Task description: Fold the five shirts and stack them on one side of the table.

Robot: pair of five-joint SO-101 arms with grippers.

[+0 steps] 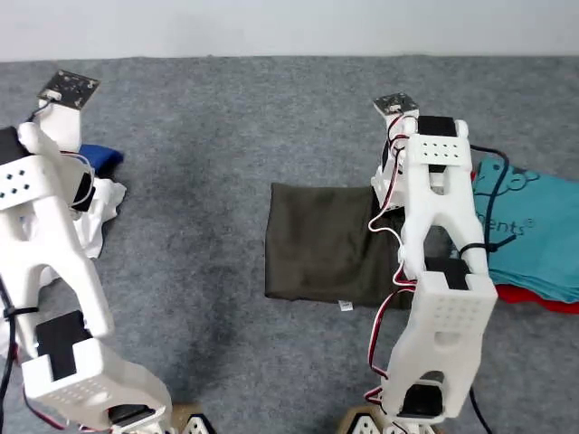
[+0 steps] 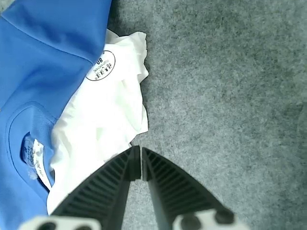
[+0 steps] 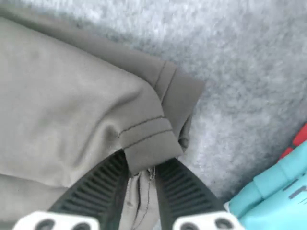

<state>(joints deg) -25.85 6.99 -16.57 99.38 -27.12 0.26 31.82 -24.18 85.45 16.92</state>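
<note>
An olive shirt (image 1: 317,244) lies folded into a rectangle in the middle of the grey table (image 1: 208,117). My right gripper (image 3: 144,165) is shut on a folded hem at the olive shirt's (image 3: 62,96) right edge. At the far left, a blue shirt lies partly over a crumpled white shirt. My left gripper (image 2: 140,158) is shut with nothing in it, its tips at the edge of the white shirt (image 2: 105,110), beside the blue shirt (image 2: 43,52).
At the right edge of the table a teal shirt (image 1: 534,231) rests on a red shirt (image 1: 534,297). The teal shirt (image 3: 273,191) and a sliver of the red shirt (image 3: 298,139) lie close to the right gripper. Bare grey table separates the white and olive shirts.
</note>
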